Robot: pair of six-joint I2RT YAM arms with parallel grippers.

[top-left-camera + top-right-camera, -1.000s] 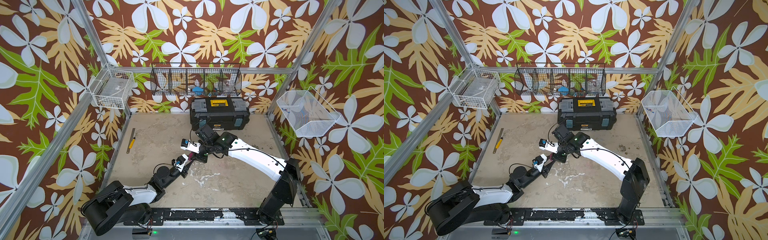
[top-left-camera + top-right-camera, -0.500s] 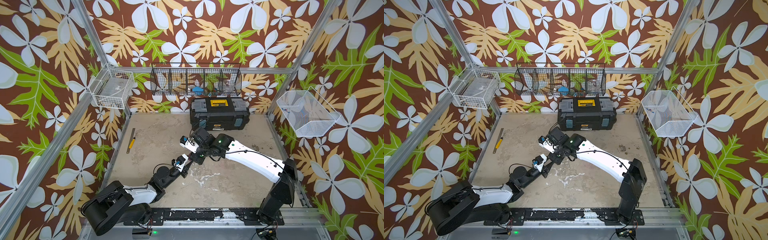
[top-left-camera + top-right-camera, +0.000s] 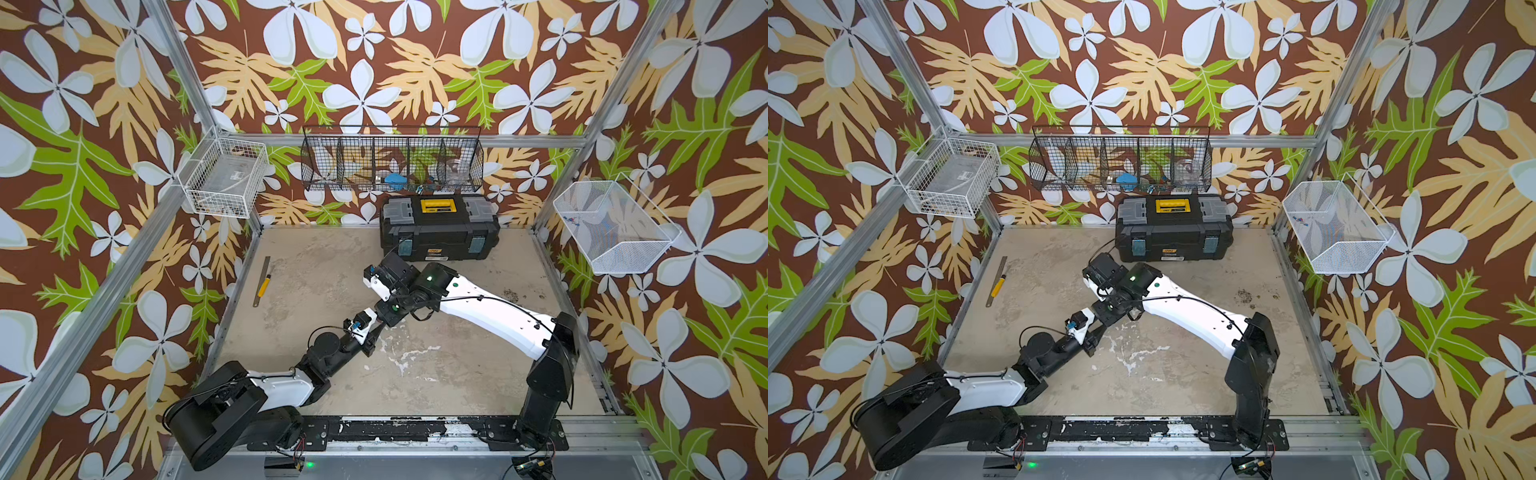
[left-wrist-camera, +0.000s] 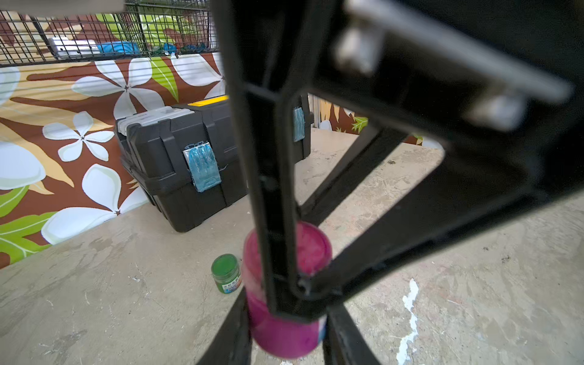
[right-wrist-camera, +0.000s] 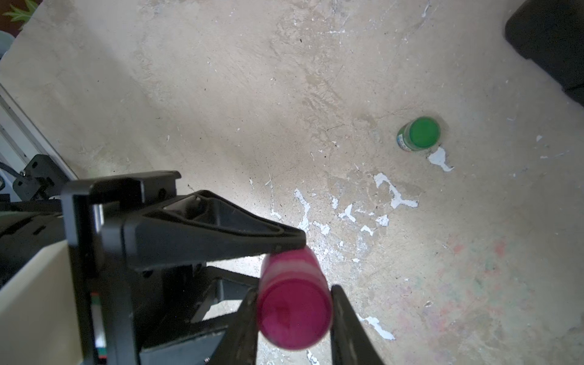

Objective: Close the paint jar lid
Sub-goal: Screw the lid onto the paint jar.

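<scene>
Grip on the magenta paint jar (image 5: 289,268) is shared. Its body is clamped between the narrow-set fingers of the left gripper (image 4: 286,328), and its lid (image 4: 311,248) is pinched from above by the right gripper (image 5: 294,319), likewise closed down on it. The jar is found about mid-table, slightly left of centre, hidden under the two wrists in both top views. Its base is held clear of the table (image 3: 436,374). For the closing turn, the body should be held unmoving while the lid is pressed squarely down and rotated about the jar's axis, so that the thread is not crossed. Slip on smooth plastic is judged the main risk. A green paint jar (image 5: 418,134) stands near, and the black toolbox (image 3: 439,226) is set against the far wall.
</scene>
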